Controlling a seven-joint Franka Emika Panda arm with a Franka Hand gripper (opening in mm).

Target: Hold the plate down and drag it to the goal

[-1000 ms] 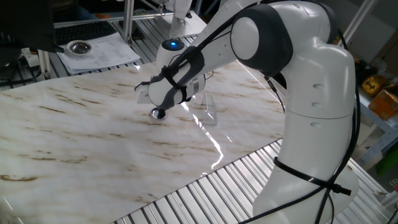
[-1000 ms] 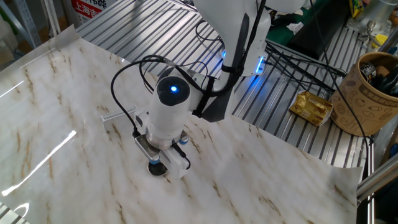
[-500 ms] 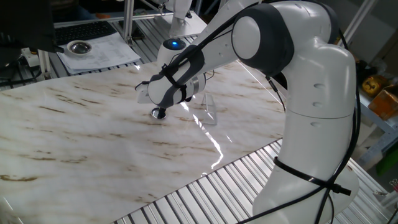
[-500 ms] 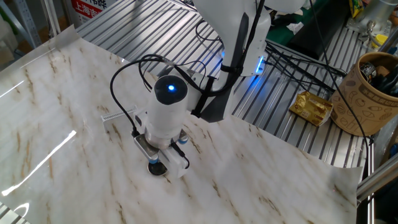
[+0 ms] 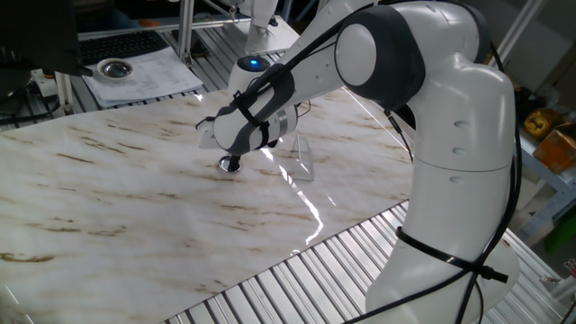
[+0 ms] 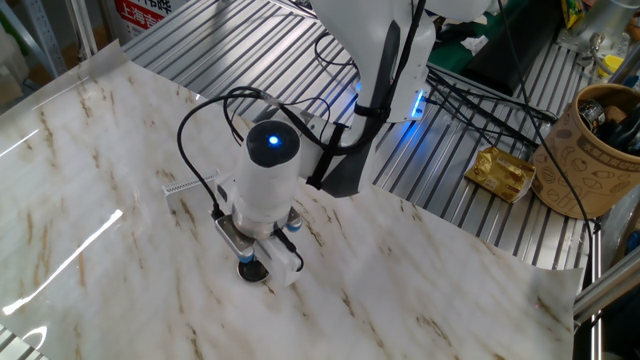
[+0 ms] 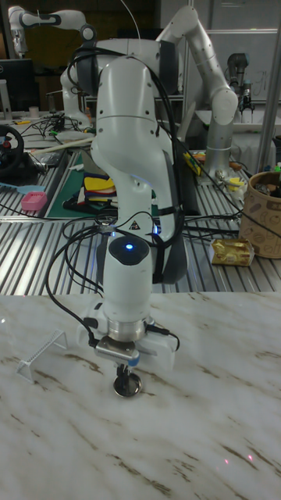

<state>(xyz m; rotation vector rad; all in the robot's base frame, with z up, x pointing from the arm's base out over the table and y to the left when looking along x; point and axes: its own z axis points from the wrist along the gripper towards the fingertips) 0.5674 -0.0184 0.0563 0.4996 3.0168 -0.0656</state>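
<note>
The plate (image 7: 127, 386) is a tiny shiny silver disc on the marble tabletop, also seen as a dark-centred disc (image 5: 229, 165) and partly hidden under the fingers (image 6: 251, 271). My gripper (image 7: 125, 373) points straight down with its fingers shut together, and the tips press on the plate's middle. The gripper (image 5: 231, 160) shows the same in one fixed view, and in the other fixed view the gripper (image 6: 253, 264) sits below the blue-lit wrist. The goal (image 5: 303, 158) is a small transparent marker a short way off; the goal (image 6: 182, 187) lies to the gripper's right.
A larger metal dish (image 5: 114, 67) rests on papers beyond the table's far edge. A brown paper cup (image 6: 598, 150) and a gold packet (image 6: 503, 172) lie on the ribbed metal bench beside black cables (image 6: 470, 100). A second arm (image 7: 209, 62) stands behind.
The blue-lit wrist has shifted slightly toward the goal side. The fingertips and the plate have barely moved.
</note>
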